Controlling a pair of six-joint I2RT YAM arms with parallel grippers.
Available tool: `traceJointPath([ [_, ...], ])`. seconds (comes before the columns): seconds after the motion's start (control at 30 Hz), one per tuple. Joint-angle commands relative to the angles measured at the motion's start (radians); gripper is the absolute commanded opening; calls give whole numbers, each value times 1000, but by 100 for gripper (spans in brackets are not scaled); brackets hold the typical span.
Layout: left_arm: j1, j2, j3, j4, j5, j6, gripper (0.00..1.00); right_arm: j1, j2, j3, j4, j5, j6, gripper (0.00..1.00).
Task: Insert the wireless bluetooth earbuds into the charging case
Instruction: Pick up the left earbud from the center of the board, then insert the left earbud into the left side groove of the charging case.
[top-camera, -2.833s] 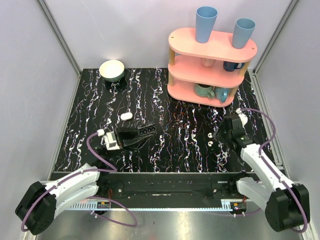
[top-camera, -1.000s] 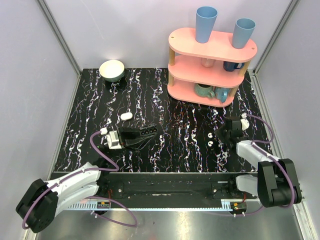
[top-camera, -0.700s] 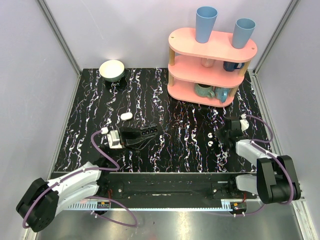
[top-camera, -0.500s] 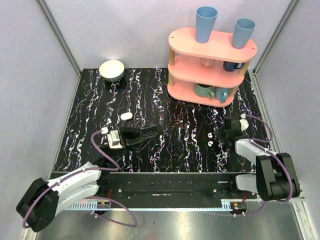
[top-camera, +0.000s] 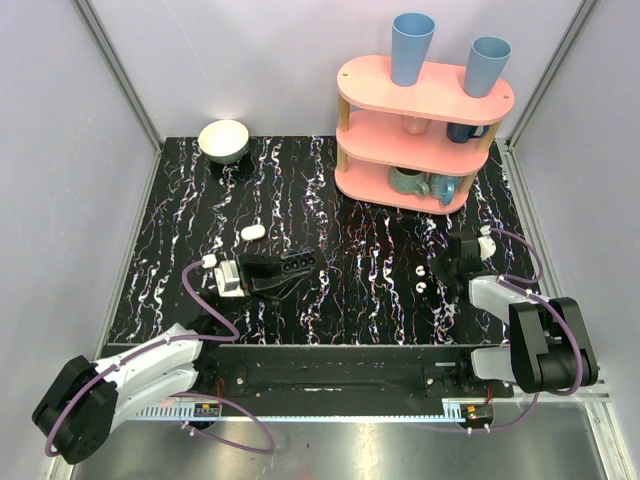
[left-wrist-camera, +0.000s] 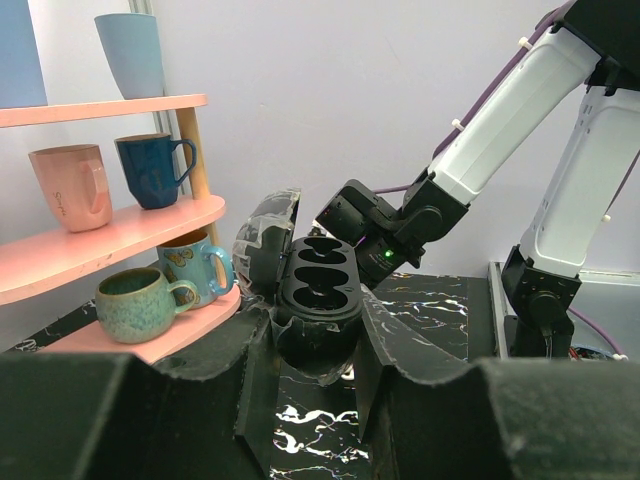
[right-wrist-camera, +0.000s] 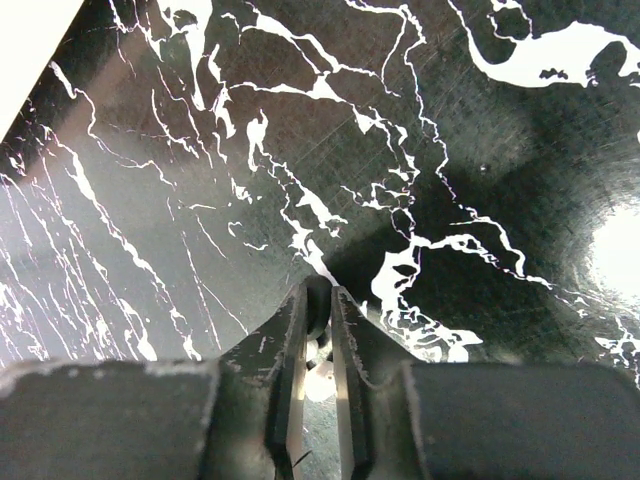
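Observation:
My left gripper (top-camera: 278, 272) is shut on a black charging case (top-camera: 292, 263), held just above the table at left centre. In the left wrist view the case (left-wrist-camera: 322, 290) sits between my fingers (left-wrist-camera: 430, 360) with its lid swung open and its oval sockets facing up. Two tiny white earbuds lie right of centre, one (top-camera: 420, 270) at the tip of my right gripper (top-camera: 437, 272), the other (top-camera: 422, 288) just nearer. In the right wrist view the jaws (right-wrist-camera: 319, 305) stand almost together on an earbud (right-wrist-camera: 322, 378), its dark tip pinched at the fingertips.
A small white oval object (top-camera: 252, 231) lies on the black marble table (top-camera: 330, 200) behind the left gripper. A pink three-tier shelf (top-camera: 420, 130) with mugs and blue cups stands at the back right. A pale bowl (top-camera: 224, 140) sits at the back left.
My right gripper's jaws have narrowed onto the earbud, and the right arm has folded lower over the table. The left gripper has edged slightly right, still holding the case.

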Motion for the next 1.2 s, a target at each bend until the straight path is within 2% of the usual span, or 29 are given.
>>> traceJointPath([
  [0.0, 5, 2, 24, 214, 20, 7, 0, -6, -2, 7, 23, -3, -5, 14],
  [0.1, 4, 5, 24, 216, 20, 5, 0, -6, -14, 2, 27, -6, -11, 5],
  [0.3, 4, 5, 23, 218, 22, 7, 0, -6, -46, 21, 46, -54, -64, 0],
  [0.4, 4, 4, 23, 218, 23, 7, 0, -5, -85, 50, 49, -129, -123, 0],
  [0.7, 4, 7, 24, 213, 33, -1, 0, -5, -204, 232, -39, -527, -432, 0],
  [0.83, 4, 5, 35, 184, 37, -15, 0, -5, -246, 317, -88, -841, -612, 0],
  [0.93, 4, 10, 38, 179, 36, -21, 0, -5, -299, 372, -103, -977, -708, 0],
  [1.17, 5, 43, 54, 175, 49, -33, 0, -3, -453, 455, -95, -1147, -946, 0],
])
